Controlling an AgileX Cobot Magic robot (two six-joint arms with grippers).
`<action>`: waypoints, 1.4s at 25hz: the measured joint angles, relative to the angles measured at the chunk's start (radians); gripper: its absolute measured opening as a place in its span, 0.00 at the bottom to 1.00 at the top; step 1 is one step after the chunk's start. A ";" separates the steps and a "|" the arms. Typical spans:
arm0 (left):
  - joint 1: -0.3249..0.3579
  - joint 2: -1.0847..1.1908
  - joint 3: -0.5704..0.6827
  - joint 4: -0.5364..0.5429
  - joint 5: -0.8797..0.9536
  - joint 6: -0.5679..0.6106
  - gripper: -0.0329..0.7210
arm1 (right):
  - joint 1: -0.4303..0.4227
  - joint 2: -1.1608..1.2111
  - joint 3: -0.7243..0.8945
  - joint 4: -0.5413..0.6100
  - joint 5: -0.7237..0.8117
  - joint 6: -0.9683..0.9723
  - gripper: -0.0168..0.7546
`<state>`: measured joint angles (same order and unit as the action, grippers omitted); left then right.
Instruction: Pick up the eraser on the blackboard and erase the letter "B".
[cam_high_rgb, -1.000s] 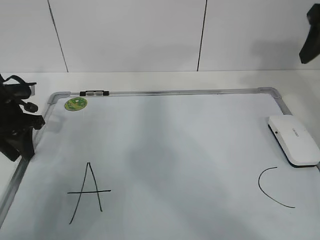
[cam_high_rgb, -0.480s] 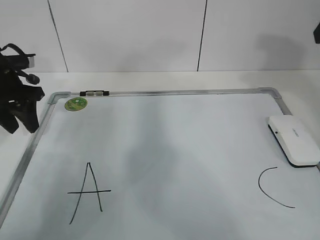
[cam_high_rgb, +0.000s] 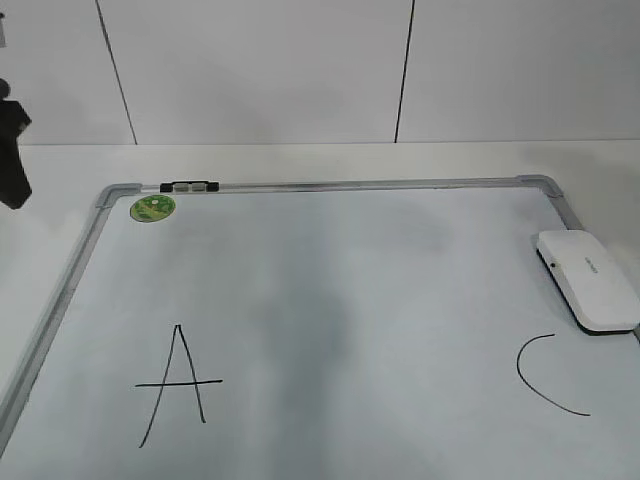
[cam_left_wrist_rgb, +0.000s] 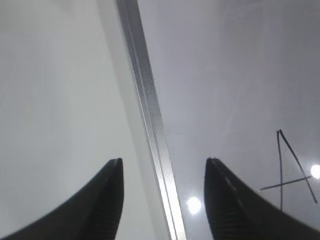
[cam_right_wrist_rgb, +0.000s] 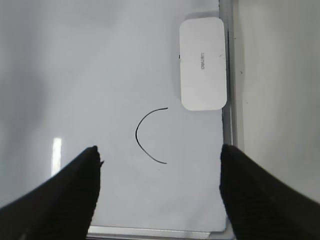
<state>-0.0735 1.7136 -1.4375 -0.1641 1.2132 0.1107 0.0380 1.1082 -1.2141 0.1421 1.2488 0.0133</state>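
Observation:
The blackboard (cam_high_rgb: 340, 184) is a white board with a grey frame lying flat on the table. The white eraser (cam_high_rgb: 588, 278) lies on it at the right edge, above the curved "C" (cam_high_rgb: 545, 375). No letter "B" shows in any view. My left gripper (cam_left_wrist_rgb: 162, 165) is open and empty above the board's left frame rail (cam_left_wrist_rgb: 150, 115); only a dark part of it (cam_high_rgb: 12, 150) shows at the exterior view's left edge. My right gripper (cam_right_wrist_rgb: 159, 155) is open and empty, high above the "C" (cam_right_wrist_rgb: 147, 135), with the eraser (cam_right_wrist_rgb: 202, 62) farther ahead.
The large "A" (cam_high_rgb: 178, 385) is at the board's lower left and also shows in the left wrist view (cam_left_wrist_rgb: 290, 170). A round green sticker (cam_high_rgb: 152, 208) and a small black-and-silver clip (cam_high_rgb: 189, 186) sit at the top-left corner. A white wall stands behind the table.
My left arm has risen and drawn back to the left, almost out of the exterior view. My right arm has left that view at the upper right. The eraser has not moved.

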 joint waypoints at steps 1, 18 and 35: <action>0.000 -0.041 0.022 0.002 0.000 0.000 0.56 | 0.000 -0.007 0.014 0.000 0.000 0.000 0.79; 0.000 -0.743 0.404 0.023 0.027 0.000 0.49 | 0.000 -0.528 0.340 -0.109 0.012 0.000 0.79; 0.000 -1.463 0.812 0.075 0.031 0.000 0.39 | 0.000 -0.903 0.643 -0.161 -0.067 -0.051 0.79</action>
<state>-0.0735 0.2504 -0.6258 -0.0887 1.2437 0.1107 0.0380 0.2051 -0.5715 -0.0187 1.1823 -0.0380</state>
